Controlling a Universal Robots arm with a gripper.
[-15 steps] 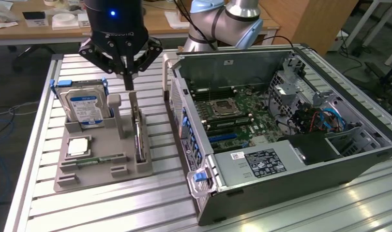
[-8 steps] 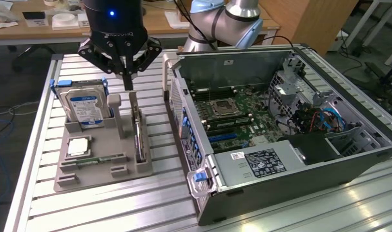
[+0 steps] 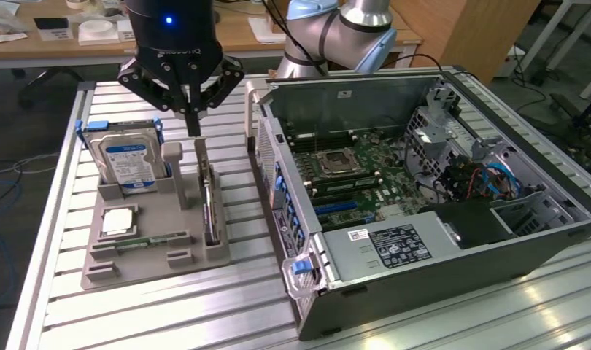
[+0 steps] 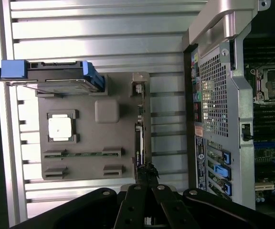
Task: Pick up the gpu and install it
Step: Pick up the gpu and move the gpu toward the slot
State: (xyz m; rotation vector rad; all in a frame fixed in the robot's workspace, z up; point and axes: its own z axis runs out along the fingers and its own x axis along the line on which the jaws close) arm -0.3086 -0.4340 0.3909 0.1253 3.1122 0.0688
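Exterior view: the gpu (image 3: 211,215) stands on edge in a slot along the gray holder's (image 3: 140,255) edge nearest the computer case (image 3: 470,277). The gripper (image 3: 192,131), fingers pressed together, hangs over the card; whether they touch is unclear.

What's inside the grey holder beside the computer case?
A hard drive, a processor, a memory stick and the gpu standing on edge. Its lower edge is hidden within the holder.

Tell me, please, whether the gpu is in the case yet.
Out: the gpu stands on edge in the grey holder, beside the case.
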